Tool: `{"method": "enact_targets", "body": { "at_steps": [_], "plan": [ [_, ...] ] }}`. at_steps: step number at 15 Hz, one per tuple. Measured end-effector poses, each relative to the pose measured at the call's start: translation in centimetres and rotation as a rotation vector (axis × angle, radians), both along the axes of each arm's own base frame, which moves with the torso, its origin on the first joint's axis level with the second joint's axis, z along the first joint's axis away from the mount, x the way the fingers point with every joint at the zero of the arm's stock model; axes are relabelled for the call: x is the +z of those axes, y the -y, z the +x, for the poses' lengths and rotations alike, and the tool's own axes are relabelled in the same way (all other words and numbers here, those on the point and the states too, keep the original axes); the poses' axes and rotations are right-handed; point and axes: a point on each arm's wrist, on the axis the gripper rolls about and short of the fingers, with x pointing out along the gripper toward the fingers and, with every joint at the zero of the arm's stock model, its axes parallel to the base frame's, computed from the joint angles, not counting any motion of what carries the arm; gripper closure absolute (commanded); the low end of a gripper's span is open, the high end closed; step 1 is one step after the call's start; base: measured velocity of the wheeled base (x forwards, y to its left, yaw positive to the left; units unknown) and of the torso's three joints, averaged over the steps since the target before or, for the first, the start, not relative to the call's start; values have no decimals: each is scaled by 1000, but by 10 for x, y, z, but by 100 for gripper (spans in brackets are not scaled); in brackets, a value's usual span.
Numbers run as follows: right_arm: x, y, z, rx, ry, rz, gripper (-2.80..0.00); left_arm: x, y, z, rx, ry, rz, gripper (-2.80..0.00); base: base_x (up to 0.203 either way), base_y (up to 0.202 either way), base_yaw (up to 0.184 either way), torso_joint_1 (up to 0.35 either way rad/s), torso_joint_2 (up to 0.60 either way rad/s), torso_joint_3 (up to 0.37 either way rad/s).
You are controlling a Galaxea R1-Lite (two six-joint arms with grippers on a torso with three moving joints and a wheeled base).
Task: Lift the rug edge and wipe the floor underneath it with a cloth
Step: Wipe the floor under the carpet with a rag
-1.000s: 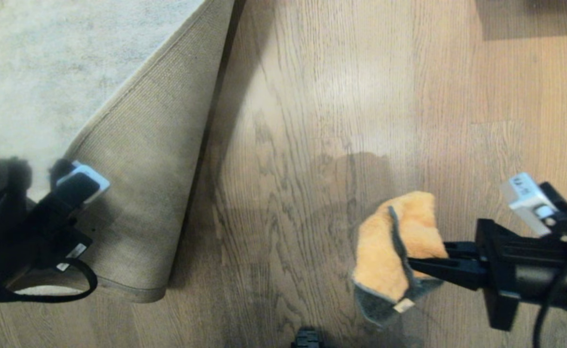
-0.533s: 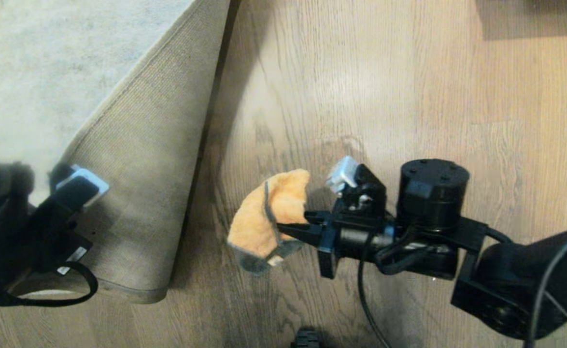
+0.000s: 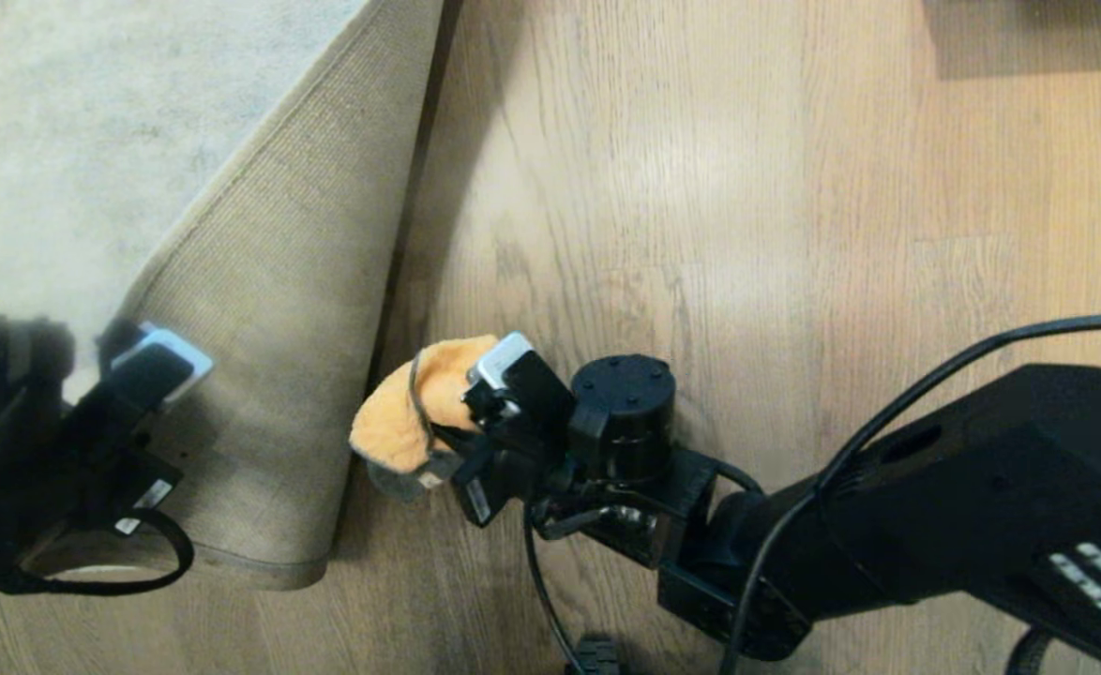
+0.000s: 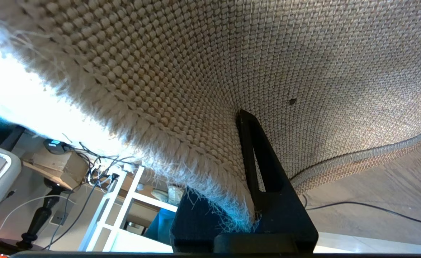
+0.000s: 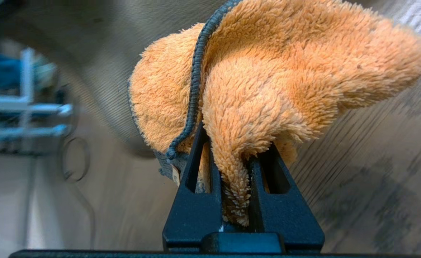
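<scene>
The right gripper (image 3: 452,448), jaws clamped on the cloth (image 3: 400,422), has swung toward nine o'clock, reaching the rug edge (image 3: 354,394) that the left gripper (image 4: 248,200) holds lifted, jaws clamped; wiping can begin.

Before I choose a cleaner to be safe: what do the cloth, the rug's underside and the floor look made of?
Cloth: fluffy orange pile, probably microfibre, with a dark stitched edge. Rug underside: coarse tan woven backing, maybe jute or synthetic; frayed pale fibres at the rim. Floor: brown wood-grain planks with a slight sheen; wood or laminate, unclear.
</scene>
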Motion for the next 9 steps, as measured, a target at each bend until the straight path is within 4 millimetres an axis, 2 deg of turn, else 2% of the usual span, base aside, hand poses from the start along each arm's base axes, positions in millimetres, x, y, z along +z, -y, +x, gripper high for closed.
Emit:
{"method": "enact_targets", "body": {
  "at_steps": [4, 9],
  "plan": [
    [-23, -23, 11, -79, 8, 7, 0, -1, 0, 0, 0, -3, 1, 0, 0, 0, 0, 0, 0, 0],
    [-48, -42, 25, -119, 30, 42, 0, -1, 0, 0, 0, -4, 1, 0, 0, 0, 0, 0, 0, 0]
  ]
}}
